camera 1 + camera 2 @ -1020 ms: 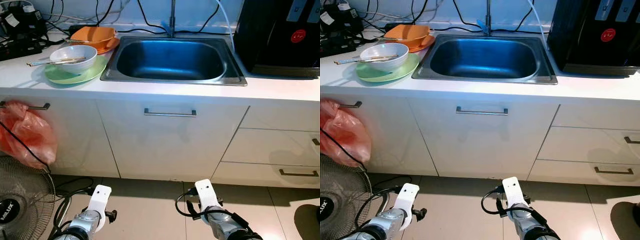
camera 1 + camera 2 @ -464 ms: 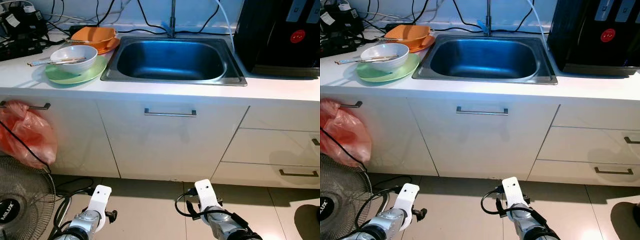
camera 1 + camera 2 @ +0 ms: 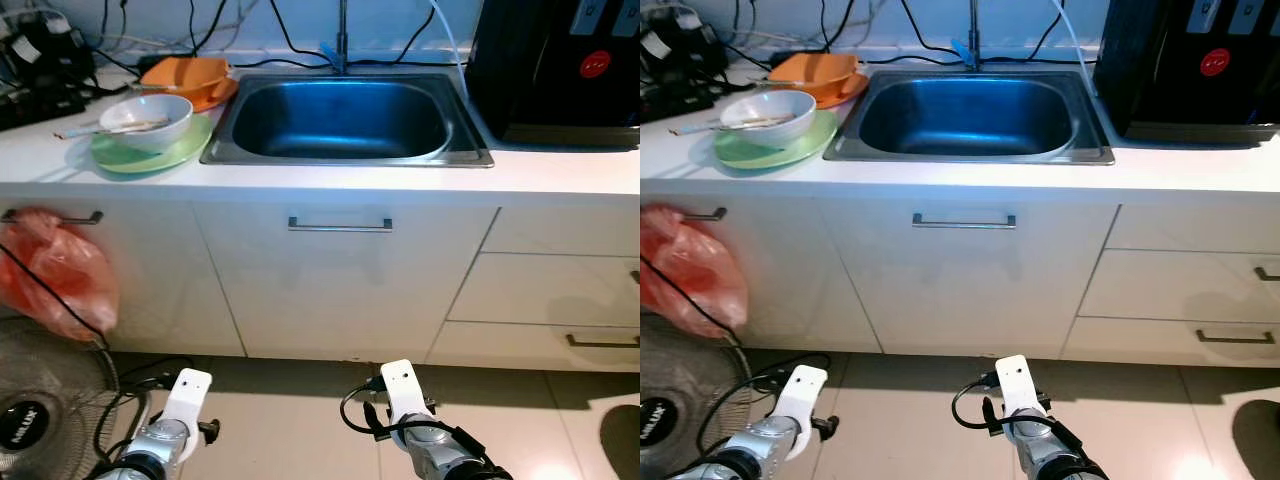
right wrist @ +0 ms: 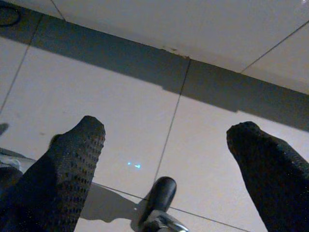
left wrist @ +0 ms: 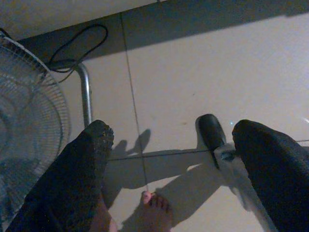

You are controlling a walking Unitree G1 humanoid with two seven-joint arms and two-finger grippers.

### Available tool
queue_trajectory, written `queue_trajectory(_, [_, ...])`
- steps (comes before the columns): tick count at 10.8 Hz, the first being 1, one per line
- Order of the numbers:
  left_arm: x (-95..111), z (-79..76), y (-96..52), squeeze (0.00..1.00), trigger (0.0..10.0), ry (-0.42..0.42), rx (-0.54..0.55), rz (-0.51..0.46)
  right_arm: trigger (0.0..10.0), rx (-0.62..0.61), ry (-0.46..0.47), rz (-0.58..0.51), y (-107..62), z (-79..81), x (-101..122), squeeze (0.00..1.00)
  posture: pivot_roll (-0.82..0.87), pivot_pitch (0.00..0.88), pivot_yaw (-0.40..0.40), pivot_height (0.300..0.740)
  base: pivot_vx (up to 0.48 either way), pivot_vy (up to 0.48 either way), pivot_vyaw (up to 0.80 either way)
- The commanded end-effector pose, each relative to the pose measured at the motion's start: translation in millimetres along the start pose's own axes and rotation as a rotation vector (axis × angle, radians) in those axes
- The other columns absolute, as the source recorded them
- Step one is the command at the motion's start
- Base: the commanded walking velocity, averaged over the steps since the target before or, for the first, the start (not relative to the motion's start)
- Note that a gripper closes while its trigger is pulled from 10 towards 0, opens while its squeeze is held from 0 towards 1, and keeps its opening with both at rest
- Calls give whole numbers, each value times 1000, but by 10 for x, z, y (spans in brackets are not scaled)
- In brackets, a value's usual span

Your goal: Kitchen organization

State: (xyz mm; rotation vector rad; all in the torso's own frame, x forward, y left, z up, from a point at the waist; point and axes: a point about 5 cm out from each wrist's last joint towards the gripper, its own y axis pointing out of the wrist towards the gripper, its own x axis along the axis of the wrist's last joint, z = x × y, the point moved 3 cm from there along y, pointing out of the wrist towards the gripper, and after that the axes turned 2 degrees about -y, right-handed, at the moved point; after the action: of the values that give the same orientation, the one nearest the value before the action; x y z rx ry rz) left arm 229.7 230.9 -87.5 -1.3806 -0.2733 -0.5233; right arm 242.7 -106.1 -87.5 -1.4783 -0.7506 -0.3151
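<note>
my left gripper [image 5: 169, 159]: hung low over the floor, fingers apart
my right gripper [image 4: 166, 159]: same, wide apart, empty
white bowl [image 3: 147, 116]: on the green plate [image 3: 150, 152], beside the sink [image 3: 345, 118]

arms: silver metal, white wrist plates
cables: black loop at right wrist [image 3: 362, 415]
fingers [image 4: 67, 164]: black, dimpled pads

A: How is the scene lit?
B: The white counter [image 3: 330, 178] is brightly and evenly lit; the steel sink basin [image 3: 345, 118] carries a blue sheen.

A: Any blur or shadow?
B: The orange plastic bag [image 3: 55, 275] is slightly smeared. Dim wrist views; hard shadows are cast on the beige floor tiles [image 5: 193, 87].
</note>
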Motion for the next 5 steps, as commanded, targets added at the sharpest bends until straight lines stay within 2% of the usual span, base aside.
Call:
queue_trajectory(1, [-3,62,-5,0,10000,-2,37,7,10000,4,4,-9,7,34,57,0,52,0,82,740,0,0,0])
queue_trajectory(5, [-7,101,-9,0,10000,23,53,14,10000,-24,12,3,7,50,54,0,53,0,101,740,0,0,0])
